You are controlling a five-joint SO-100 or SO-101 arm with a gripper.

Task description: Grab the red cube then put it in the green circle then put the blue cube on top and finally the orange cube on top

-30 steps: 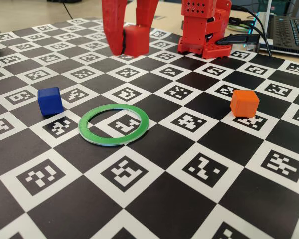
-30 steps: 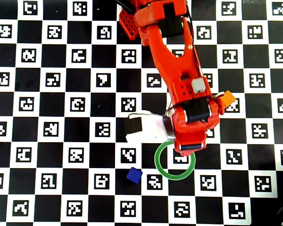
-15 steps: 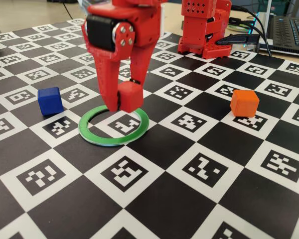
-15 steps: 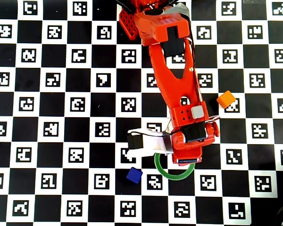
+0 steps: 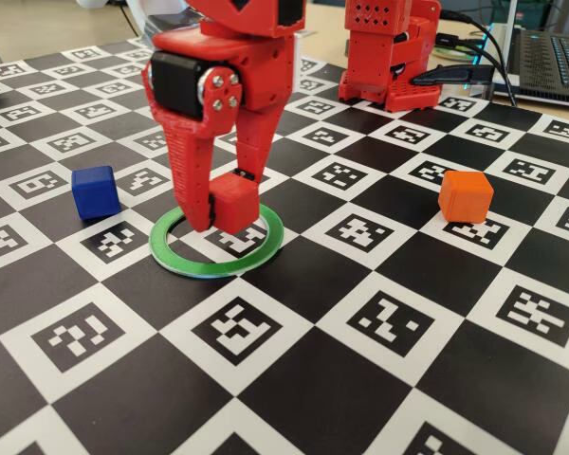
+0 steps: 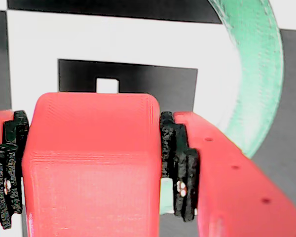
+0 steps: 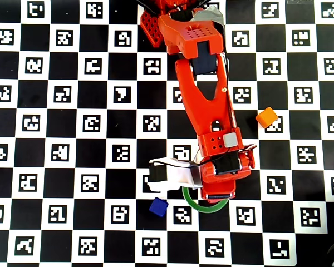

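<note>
Checkerboard table (image 5: 379, 398) under a red robot arm (image 7: 203, 100) whose gripper (image 5: 215, 210) clamps the red cube (image 5: 233, 201) just above the middle of the green circle (image 5: 266, 248), blue cube (image 5: 95, 191) at left, orange cube (image 5: 465, 196) far right.

A black-and-white checkerboard mat (image 5: 379, 379) printed with square coded markers covers the table. Beyond its far right corner in the fixed view sits an open laptop (image 5: 550, 57), with black cables (image 5: 474, 71) trailing beside it on the wooden tabletop (image 5: 38, 24).
</note>
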